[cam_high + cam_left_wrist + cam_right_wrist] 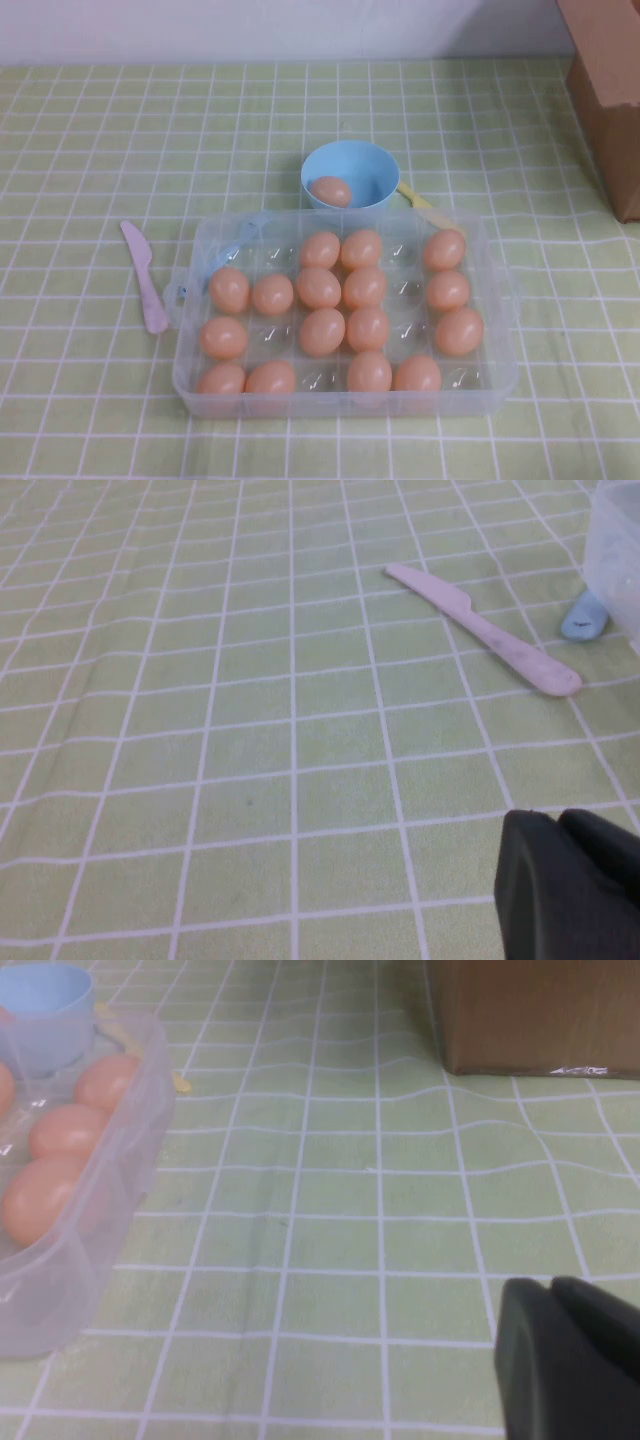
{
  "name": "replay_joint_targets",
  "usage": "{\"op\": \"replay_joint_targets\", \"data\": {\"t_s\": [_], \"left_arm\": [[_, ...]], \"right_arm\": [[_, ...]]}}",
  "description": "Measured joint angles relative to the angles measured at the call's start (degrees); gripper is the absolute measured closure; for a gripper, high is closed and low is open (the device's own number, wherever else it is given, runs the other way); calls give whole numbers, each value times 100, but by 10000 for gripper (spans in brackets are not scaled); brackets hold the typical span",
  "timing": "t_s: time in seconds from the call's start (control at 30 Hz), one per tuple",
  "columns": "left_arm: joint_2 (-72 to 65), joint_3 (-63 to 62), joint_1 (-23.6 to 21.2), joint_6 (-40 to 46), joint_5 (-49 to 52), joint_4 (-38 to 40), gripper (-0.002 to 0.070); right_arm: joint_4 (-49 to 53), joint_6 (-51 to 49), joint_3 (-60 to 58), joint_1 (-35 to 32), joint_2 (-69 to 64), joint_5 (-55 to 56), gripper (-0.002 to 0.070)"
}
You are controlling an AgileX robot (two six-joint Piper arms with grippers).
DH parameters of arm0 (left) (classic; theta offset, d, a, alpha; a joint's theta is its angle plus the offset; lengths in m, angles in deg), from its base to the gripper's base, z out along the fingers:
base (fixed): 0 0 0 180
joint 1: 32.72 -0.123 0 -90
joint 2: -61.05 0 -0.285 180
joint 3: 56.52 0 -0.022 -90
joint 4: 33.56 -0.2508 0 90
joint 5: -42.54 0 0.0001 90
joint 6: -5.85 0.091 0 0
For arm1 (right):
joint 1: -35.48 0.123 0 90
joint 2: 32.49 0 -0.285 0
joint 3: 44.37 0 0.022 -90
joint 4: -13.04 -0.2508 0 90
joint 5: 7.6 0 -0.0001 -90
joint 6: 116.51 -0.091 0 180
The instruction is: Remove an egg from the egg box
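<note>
The clear plastic egg box [500, 300] lies open at the table's middle, with several orange-tan eggs in its cups, such as one egg [322, 331] near the centre. Another egg [331, 191] lies in the light-blue bowl [350, 165] just behind the box. Neither arm shows in the high view. My left gripper [558, 820] is shut and empty, low over the cloth to the left of the box's corner [615, 550]. My right gripper [550, 1285] is shut and empty, low over the cloth to the right of the box [110, 1220].
A pink plastic knife [145, 275] lies left of the box and also shows in the left wrist view [480, 628]. A brown cardboard box [610, 90] stands at the back right. A yellow piece [415, 197] pokes out behind the bowl. A green checked cloth covers the table.
</note>
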Motion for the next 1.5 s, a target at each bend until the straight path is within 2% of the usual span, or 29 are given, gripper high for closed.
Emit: {"op": "replay_joint_targets", "data": {"t_s": [0.87, 1.07, 1.17, 1.2, 1.3, 1.37, 1.5], "left_arm": [[0, 0, 0, 0, 0, 0, 678], [0, 0, 0, 0, 0, 0, 678], [0, 0, 0, 0, 0, 0, 678], [0, 0, 0, 0, 0, 0, 678], [0, 0, 0, 0, 0, 0, 678], [0, 0, 0, 0, 0, 0, 678], [0, 0, 0, 0, 0, 0, 678]], "right_arm": [[-51, 0, 0, 0, 0, 0, 694], [-1428, 0, 0, 0, 0, 27, 694], [-2909, 0, 0, 0, 0, 170, 694], [-3752, 0, 0, 0, 0, 221, 694], [-5010, 0, 0, 0, 0, 320, 694], [-5493, 0, 0, 0, 0, 403, 694], [-5725, 0, 0, 0, 0, 543, 694]]}}
